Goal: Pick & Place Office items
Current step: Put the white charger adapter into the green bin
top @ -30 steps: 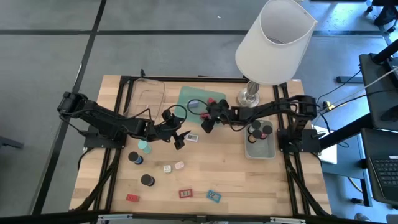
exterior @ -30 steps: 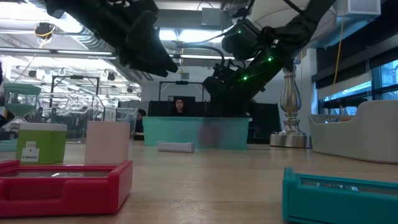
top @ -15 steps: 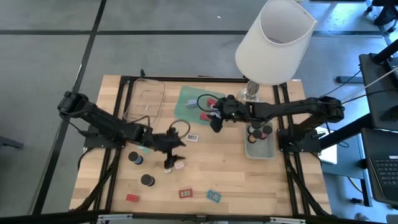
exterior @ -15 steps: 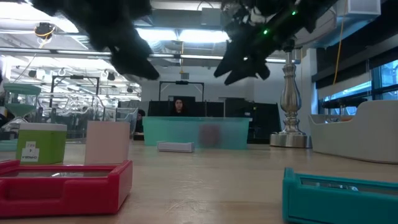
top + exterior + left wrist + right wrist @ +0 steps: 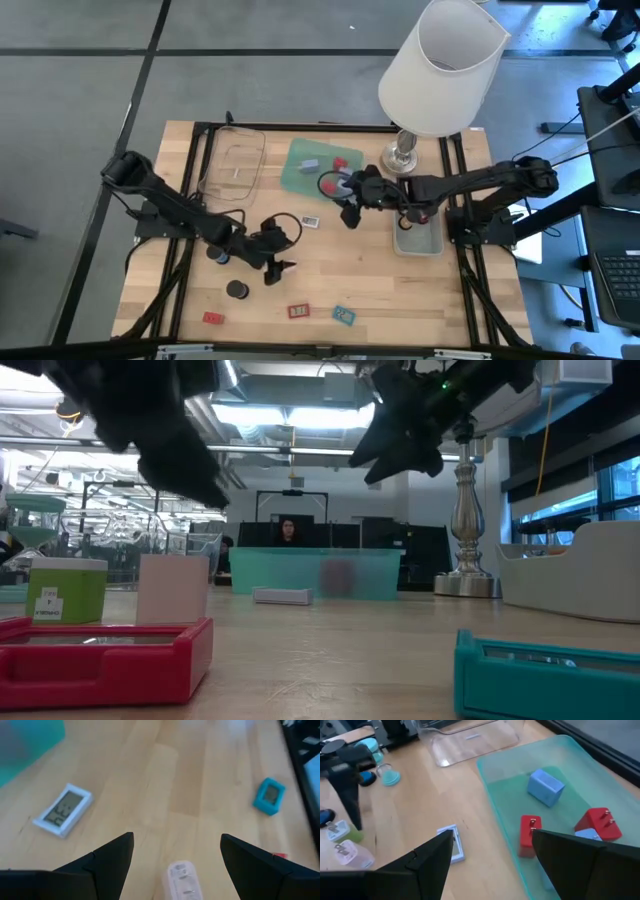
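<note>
Wooden counter (image 5: 380,290) carries scattered office items. Left end effector (image 5: 274,268) hangs low with fingers spread, empty, a white-pink block (image 5: 180,879) lying between its fingers on the counter and a small white display piece (image 5: 63,810) nearby. Right end effector (image 5: 348,214) hovers beside the green tray (image 5: 495,775), fingers spread, holding nothing; 2 red blocks (image 5: 529,834) and 3 blue blocks (image 5: 545,787) sit in that tray. A teal rectangle (image 5: 344,315) lies near the counter's front edge.
</note>
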`<state>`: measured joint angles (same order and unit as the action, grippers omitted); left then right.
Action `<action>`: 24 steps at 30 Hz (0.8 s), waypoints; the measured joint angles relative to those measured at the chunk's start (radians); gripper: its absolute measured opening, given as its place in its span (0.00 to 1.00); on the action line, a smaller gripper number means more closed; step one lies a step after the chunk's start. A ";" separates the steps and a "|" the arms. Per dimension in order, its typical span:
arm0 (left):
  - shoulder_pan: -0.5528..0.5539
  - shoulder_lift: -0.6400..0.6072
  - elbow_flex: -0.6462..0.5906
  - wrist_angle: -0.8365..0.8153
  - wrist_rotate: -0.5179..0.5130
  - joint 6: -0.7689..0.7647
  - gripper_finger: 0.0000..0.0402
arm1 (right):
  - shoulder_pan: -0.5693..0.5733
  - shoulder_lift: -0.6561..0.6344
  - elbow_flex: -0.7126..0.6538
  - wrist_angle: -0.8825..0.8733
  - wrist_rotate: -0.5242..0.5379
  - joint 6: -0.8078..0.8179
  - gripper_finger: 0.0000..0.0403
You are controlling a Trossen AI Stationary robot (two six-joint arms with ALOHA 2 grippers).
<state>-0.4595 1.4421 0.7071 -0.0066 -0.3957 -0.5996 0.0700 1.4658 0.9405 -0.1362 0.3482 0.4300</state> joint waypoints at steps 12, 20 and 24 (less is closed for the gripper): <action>-0.033 0.084 0.000 0.010 0.037 -0.077 0.73 | 0.117 0.000 0.000 -0.009 0.166 0.031 0.69; -0.063 0.100 0.000 0.010 0.012 -0.097 0.73 | 0.175 0.000 0.000 -0.009 0.248 0.031 0.69; -0.065 0.149 0.000 0.011 0.025 -0.096 0.73 | 0.191 0.000 0.001 -0.008 0.273 0.032 0.69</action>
<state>-0.5247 1.5907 0.7071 0.0045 -0.3712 -0.6960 0.2614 1.4654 0.9413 -0.1446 0.6216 0.4615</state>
